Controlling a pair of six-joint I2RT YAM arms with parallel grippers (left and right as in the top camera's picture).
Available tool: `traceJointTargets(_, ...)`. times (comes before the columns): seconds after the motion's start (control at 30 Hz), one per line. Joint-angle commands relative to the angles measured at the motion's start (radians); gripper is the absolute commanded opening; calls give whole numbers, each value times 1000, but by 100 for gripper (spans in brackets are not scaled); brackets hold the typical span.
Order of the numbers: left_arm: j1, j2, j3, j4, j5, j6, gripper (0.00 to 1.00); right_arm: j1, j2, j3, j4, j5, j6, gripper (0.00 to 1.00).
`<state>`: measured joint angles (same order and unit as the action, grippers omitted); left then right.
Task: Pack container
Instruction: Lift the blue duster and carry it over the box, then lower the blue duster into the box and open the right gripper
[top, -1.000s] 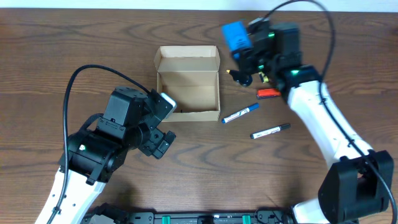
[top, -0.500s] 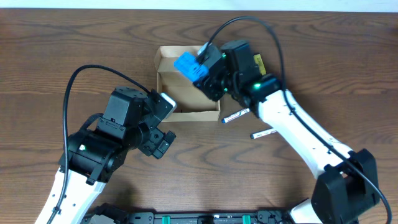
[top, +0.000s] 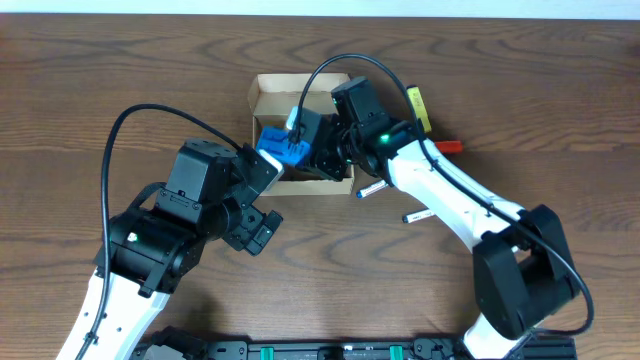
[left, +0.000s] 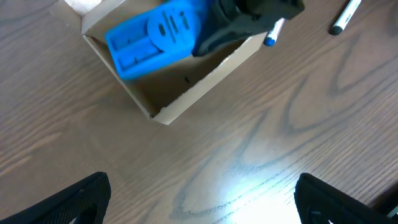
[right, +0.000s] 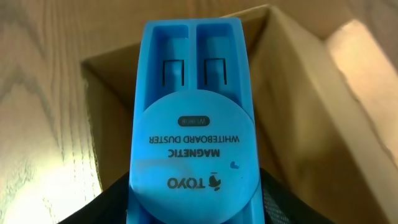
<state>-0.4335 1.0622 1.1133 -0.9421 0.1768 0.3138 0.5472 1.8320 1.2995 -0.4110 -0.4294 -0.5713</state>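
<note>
One container (top: 272, 95) is the thing that matters, a plain tan cardboard box sitting toward the far edge of the desk (top: 100, 80), about midway between its left and right edges. Its top is open, and its flap lid is folded back on the side nearest the far edge. My left wrist camera shows its near wall (left: 199, 93) and one corner, and my right wrist camera looks down past a side wall (right: 298, 124).

Over the open box hangs the blue whiteboard duster (top: 280, 148), which is clamped between the fingers of my right gripper (top: 300, 142). From the left wrist the duster (left: 158, 37) looks tilted above the box's left part. I cannot tell whether it touches the box floor. From the right wrist its round label (right: 193, 124) fills the view (it reads TOYO, magnetic whiteboard duster).

My left gripper (top: 268, 198) hovers just beside the box's near left corner with its jaws spread wide and nothing between them. Its two dark fingers (left: 68, 199) sit at the bottom corners of the wrist view, above bare wood.

Right of the box, a blue-capped marker (top: 372, 188) lies just off its near right corner. A black-capped marker (top: 415, 216) lies a little farther toward the near edge. A yellow marker (top: 418, 108) and a red object (top: 450, 146) lie beyond my right arm.
</note>
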Motion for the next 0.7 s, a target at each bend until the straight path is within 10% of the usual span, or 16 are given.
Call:
traceJointTargets(0.0, 4, -7, 19, -3, 3, -4, 95, -6, 29, 6, -2, -62, -102, 22)
traceJointTargets(0.67, 4, -7, 19, -3, 3, -4, 95, -64, 64, 6, -38, -186, -190, 27)
